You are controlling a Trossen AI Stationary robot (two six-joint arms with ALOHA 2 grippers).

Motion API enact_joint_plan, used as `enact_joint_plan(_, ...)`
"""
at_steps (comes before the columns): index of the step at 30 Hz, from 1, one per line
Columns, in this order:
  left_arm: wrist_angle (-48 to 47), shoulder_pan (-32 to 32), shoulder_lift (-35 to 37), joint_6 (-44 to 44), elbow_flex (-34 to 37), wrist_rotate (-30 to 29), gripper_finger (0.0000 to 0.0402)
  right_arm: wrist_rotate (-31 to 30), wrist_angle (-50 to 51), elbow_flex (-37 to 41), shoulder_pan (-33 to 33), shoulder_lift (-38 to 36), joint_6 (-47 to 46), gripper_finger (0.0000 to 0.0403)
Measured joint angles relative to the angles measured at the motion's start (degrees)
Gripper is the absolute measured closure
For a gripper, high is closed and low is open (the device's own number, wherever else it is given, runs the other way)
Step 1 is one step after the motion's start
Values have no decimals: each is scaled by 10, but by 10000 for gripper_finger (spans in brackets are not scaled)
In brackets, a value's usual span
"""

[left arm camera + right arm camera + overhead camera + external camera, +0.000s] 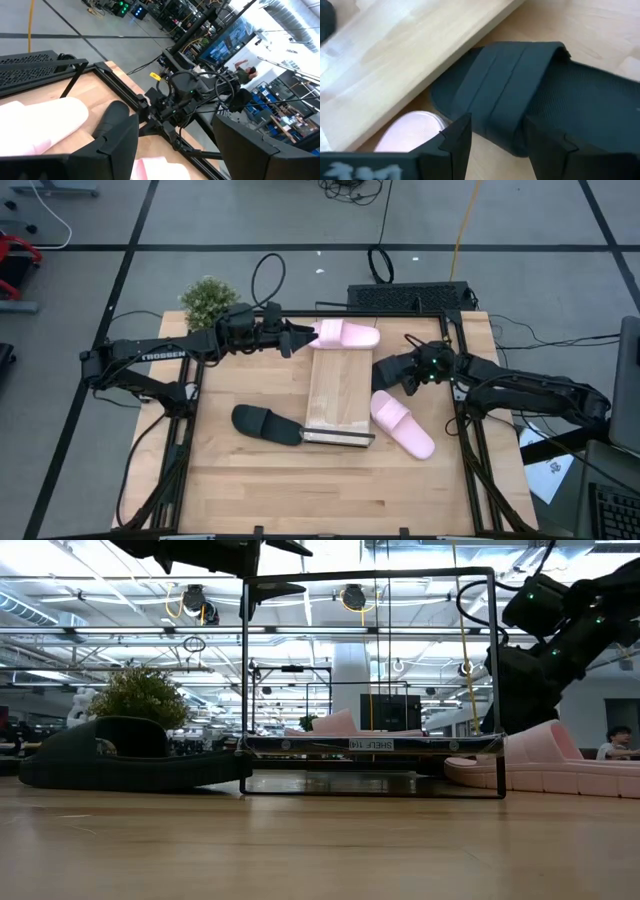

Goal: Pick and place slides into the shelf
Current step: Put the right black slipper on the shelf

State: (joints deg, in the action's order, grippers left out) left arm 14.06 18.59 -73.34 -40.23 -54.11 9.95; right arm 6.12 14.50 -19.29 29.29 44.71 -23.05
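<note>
One pale pink slide (347,335) lies on the far end of the light-wood shelf (335,395). My left gripper (300,338) is open right at that slide's left end; in the left wrist view the pink slide (40,125) sits beside one finger (117,137). A black slide (570,95) lies on the table right of the shelf. My right gripper (495,132) is open over its strap (505,85) and hides most of it from above. A second pink slide (402,423) and a second black slide (265,423) rest flat on the table. My left gripper is open with one finger (117,137) next to the left end of the pink slide on the shelf; I cannot tell whether it touches. My right gripper comes down slanting over the black slide's strap, fingers apart; whether they touch it cannot be told.
A potted plant (208,300) stands at the table's far left corner, and a black perforated box at the far edge. A black frame rail (190,430) borders the table. The shelf's metal frame (370,680) rises above its board. Bare tabletop (320,490) spreads toward the near edge.
</note>
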Motion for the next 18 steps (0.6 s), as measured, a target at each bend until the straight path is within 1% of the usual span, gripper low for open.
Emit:
enact_joint_plan(4, -11, 0, 0, 0, 0, -10, 153, 1, -6, 2, 0, 0, -2, 240)
enact_joint_plan(18, -11, 0, 0, 4, 0, -11, 154, -4, -6, 2, 0, 10, -1, 241)
